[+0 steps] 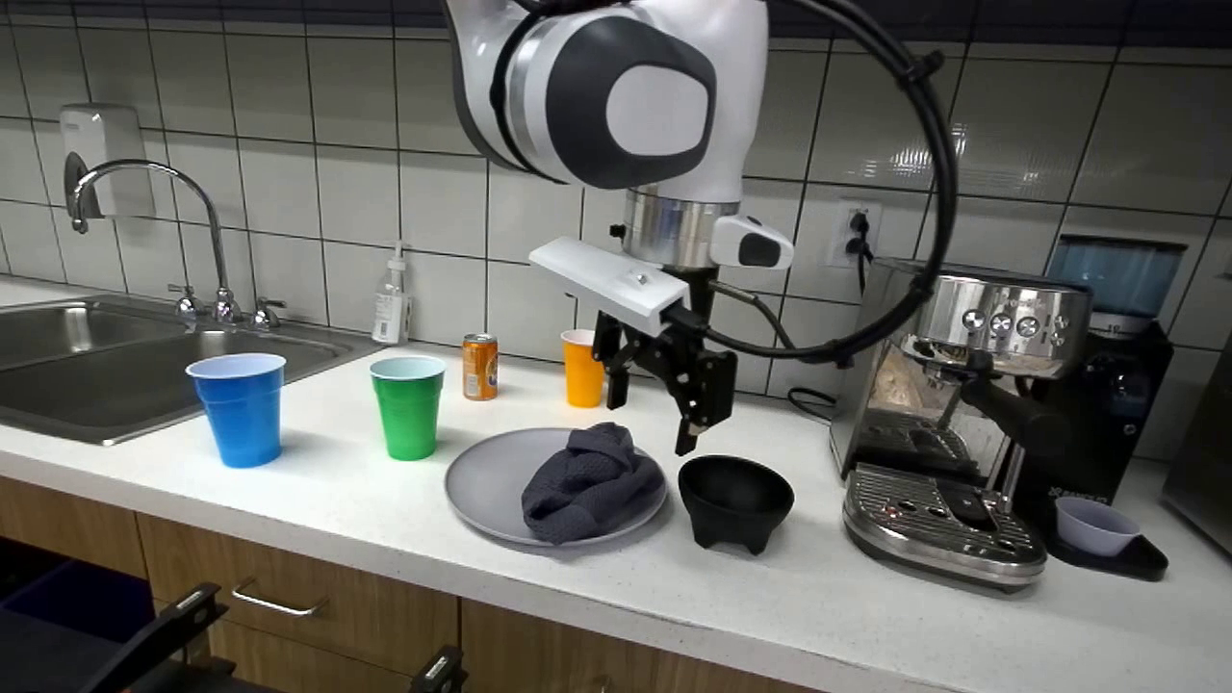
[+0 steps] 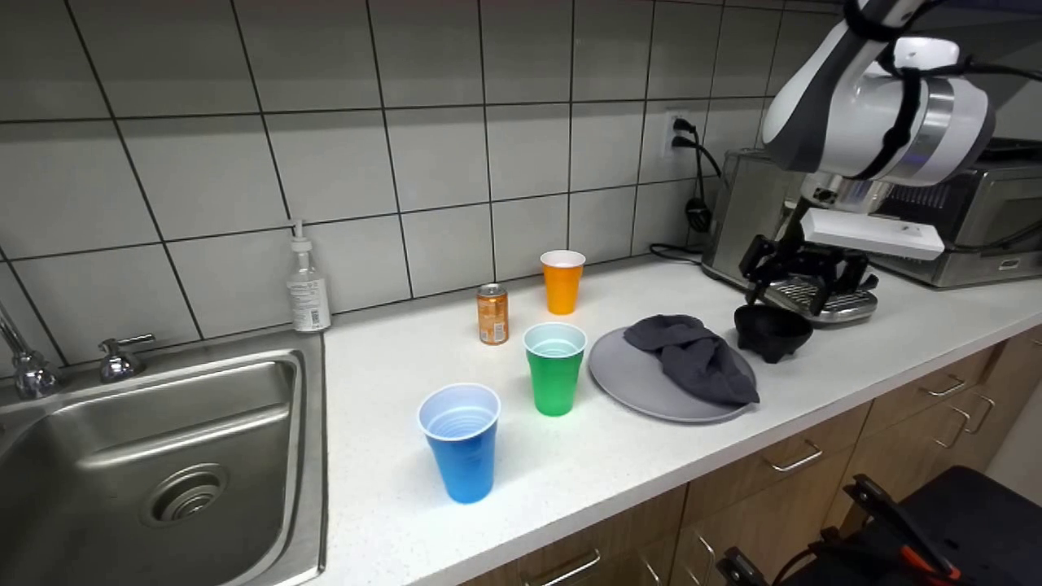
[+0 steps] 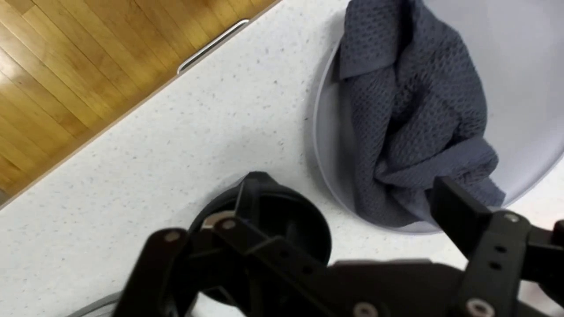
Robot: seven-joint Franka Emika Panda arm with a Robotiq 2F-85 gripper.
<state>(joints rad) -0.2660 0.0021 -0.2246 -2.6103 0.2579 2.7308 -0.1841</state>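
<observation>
Soft light brightens the tabletop [image 1: 337, 486]; shadows are faint. Glare spots the wall tiles [image 1: 885, 144] and floor [image 3: 97, 61].

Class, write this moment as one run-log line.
Gripper: open, holding nothing | near: black bowl | dark cloth: bunched on gray plate | upright: blue cup, green cup, orange cup

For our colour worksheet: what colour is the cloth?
The cloth is dark bluish grey, clearest in the wrist view.

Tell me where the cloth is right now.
In both exterior views, the cloth lies on the right part of the plate, with the green cup to the left and the bowl to the right.
</observation>
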